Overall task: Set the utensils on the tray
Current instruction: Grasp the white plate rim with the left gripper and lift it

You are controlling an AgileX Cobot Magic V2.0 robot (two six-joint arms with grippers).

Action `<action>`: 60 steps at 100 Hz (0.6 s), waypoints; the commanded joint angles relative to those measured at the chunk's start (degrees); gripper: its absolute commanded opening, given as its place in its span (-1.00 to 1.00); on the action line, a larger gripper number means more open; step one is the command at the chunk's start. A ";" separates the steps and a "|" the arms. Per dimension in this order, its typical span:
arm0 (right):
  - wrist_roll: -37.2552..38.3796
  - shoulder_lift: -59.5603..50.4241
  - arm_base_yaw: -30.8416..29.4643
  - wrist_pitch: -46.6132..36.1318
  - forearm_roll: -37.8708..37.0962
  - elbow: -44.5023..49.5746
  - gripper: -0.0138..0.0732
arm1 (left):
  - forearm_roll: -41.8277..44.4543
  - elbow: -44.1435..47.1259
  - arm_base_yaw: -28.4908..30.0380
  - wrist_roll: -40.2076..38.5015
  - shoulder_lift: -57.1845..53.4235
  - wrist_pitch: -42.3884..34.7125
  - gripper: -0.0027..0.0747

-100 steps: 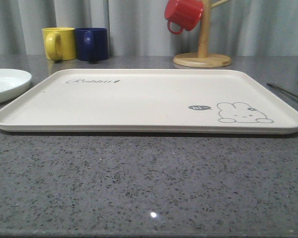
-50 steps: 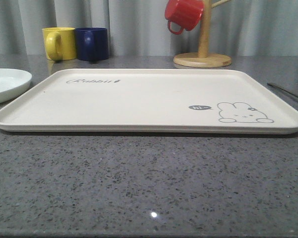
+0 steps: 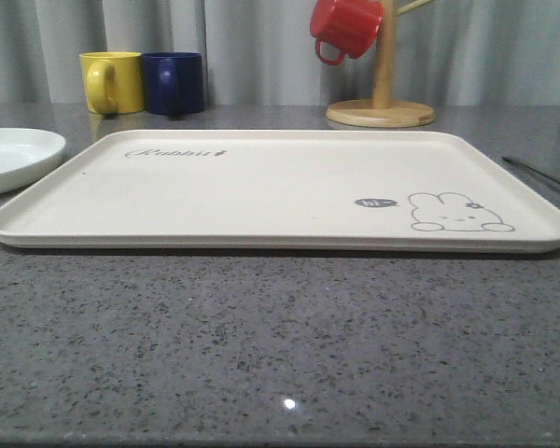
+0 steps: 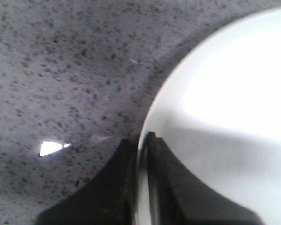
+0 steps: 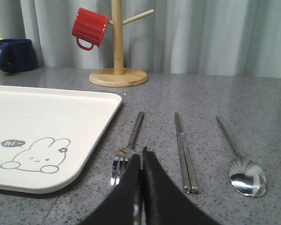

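Observation:
The cream tray (image 3: 261, 187) with its rabbit drawing lies flat in the middle of the grey counter, with nothing on it. To its right the utensils lie side by side on the counter: a fork (image 5: 132, 133), a pair of chopsticks (image 5: 183, 150) and a spoon (image 5: 246, 176). My right gripper (image 5: 141, 152) is shut with nothing in it, low over the counter, its tips just beside the fork's tines. The tray's corner (image 5: 61, 122) is close by. My left gripper (image 4: 141, 138) is shut, its tips at the rim of the white plate (image 4: 234, 93).
The round white plate (image 3: 9, 159) sits left of the tray. A yellow mug (image 3: 112, 82) and a blue mug (image 3: 173, 82) stand at the back left. Behind the tray stands a wooden mug tree (image 3: 383, 93) holding a red mug (image 3: 345, 26). Curtains close off the back.
In the front view the white plate has shifted slightly to the right, toward the tray. The tray and the mugs have not moved.

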 commanded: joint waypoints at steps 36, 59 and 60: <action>-0.44 -1.09 -0.34 -4.81 0.00 -1.03 -0.84 | -0.66 -3.25 0.05 0.55 -11.52 -0.12 -0.97; -0.44 -1.09 -0.34 -4.81 0.00 -1.03 -0.84 | -4.11 -7.26 0.05 2.88 -18.23 3.37 -0.97; -0.44 -1.09 -0.34 -4.81 0.00 -1.03 -0.84 | -4.48 -7.26 0.05 2.88 -18.34 3.38 -0.97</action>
